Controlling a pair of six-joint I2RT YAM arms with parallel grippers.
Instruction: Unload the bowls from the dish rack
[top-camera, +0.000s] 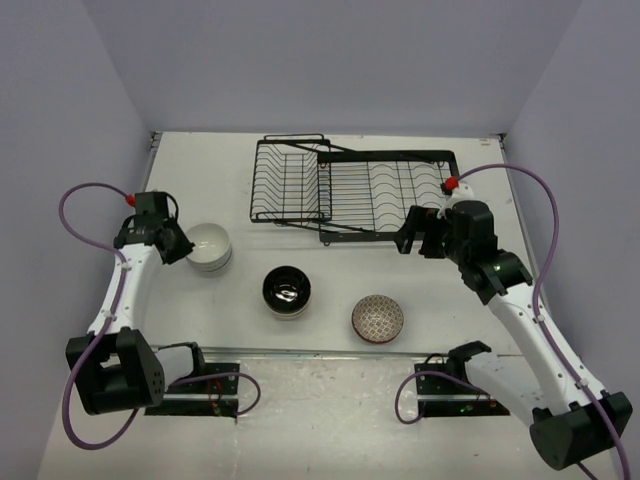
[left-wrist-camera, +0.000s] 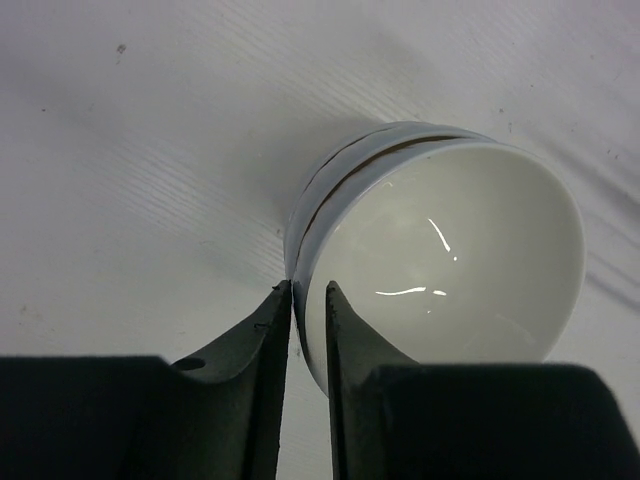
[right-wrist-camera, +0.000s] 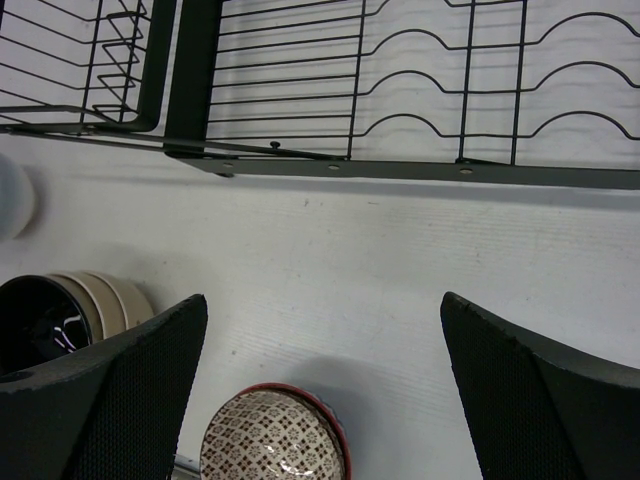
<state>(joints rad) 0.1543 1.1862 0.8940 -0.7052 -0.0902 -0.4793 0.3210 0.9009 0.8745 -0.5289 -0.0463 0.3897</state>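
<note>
Nearest the front edge of the counter (top-camera: 240, 330), the red-rimmed patterned bowl (top-camera: 378, 318) is sitting upright and alone. Just beyond it to the left, the beige stack with the glossy black inside (top-camera: 287, 291) is resting upright, well apart from both hands.

Farther back on the left, the white stack (top-camera: 210, 247) is standing on the counter. The left hand (left-wrist-camera: 307, 290) is straddling the rim of its top bowl, one finger inside and one outside. The gap between the fingers is narrow, and the pictures are not showing whether they are pressing the rim or letting it go.

On the right, the right hand (top-camera: 420, 232) is hovering over bare counter with its fingers spread wide, grasping nothing.

At the far side, the dish rack (top-camera: 350, 185) is showing no bowl in either the raised basket or the long tined section.

Judged step: the last white bowl is being set down on its stack. The next move is calling for the left fingers to part clear of the rim, then rise straight up so that the top bowl is not dragged or tipped.
</note>
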